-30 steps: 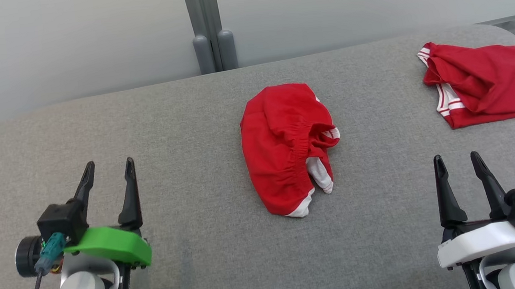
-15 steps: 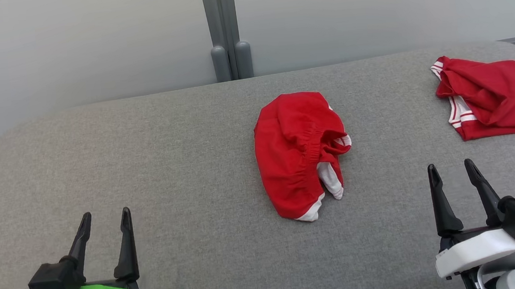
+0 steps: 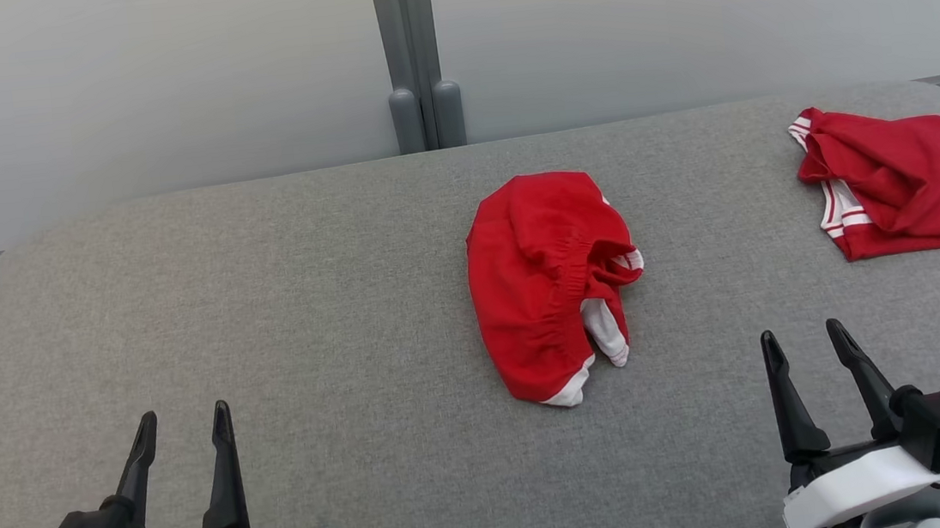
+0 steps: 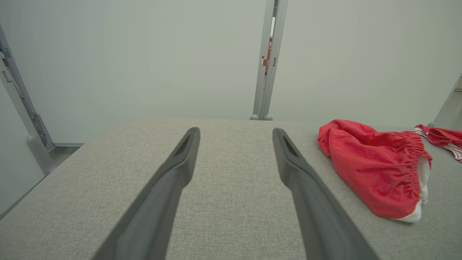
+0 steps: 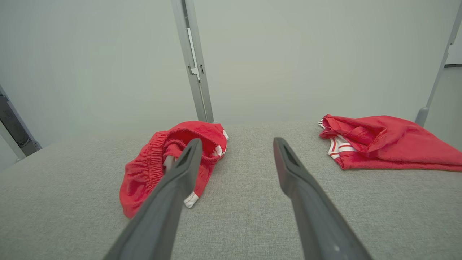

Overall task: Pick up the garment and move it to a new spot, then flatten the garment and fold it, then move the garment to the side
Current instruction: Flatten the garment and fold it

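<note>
head view looks down on a grey padded surface (image 3: 313,331) where the garment (image 3: 549,282), a crumpled pair of red shorts with white trim and a gathered elastic waistband, lies in a heap a little right of the middle. a second red garment (image 3: 914,178) with white stripes at its edge lies flatter at the far right, well apart from the first and running off the edge of that view. the left gripper (image 3: 183,411) sits at the lower left on its green mount, its two dark fingers spread apart with nothing between them, over bare fabric well to the left of the garment. the right gripper (image 3: 800,331) sits at the lower right on its white mount, fingers likewise spread and empty, near the garment's lower right side but clear of it. behind the surface a grey post (image 3: 414,54) rises between pale wall panels (image 3: 143,88). left wrist view has the garment off to the right of the splayed fingers. right wrist view has it behind the left-hand finger, partly hidden, with the second red garment to the right of the other finger; whether the fingers touch the surface i cannot tell.
</note>
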Available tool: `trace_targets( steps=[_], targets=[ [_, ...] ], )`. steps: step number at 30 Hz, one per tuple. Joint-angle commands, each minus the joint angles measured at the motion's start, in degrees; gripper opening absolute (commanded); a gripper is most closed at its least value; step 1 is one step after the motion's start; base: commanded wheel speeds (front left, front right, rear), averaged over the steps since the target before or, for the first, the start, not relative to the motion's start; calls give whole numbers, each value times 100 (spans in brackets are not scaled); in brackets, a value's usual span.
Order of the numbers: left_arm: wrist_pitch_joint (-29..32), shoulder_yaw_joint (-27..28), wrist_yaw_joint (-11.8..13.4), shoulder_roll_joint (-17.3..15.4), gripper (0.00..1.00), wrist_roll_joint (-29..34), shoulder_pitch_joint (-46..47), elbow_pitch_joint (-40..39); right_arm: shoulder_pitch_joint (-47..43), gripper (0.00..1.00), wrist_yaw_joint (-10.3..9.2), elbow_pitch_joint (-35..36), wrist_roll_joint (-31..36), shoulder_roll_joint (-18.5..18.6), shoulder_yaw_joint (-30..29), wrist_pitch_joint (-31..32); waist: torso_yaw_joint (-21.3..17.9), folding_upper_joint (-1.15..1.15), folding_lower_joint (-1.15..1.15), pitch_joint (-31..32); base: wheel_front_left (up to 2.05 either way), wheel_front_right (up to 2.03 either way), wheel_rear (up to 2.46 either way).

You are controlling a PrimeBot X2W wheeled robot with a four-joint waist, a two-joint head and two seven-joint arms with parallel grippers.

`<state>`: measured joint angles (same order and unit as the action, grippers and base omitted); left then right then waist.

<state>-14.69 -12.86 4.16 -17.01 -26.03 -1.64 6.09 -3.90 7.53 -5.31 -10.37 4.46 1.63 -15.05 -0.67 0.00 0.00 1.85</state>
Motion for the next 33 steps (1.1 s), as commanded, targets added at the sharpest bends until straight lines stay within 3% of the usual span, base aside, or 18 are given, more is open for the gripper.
trace_targets(
  steps=[1,33],
  targets=[
    [19,31,38,-38,100,-57,-66,-44,-48,100,-10,40,-6,5,14,-8,8,0,0,4,0,0,0],
    [320,17,159,-191,100,-220,-23,-277,-49,100,-11,16,-38,-38,22,33,52,0,0,36,0,0,0]
  ],
)
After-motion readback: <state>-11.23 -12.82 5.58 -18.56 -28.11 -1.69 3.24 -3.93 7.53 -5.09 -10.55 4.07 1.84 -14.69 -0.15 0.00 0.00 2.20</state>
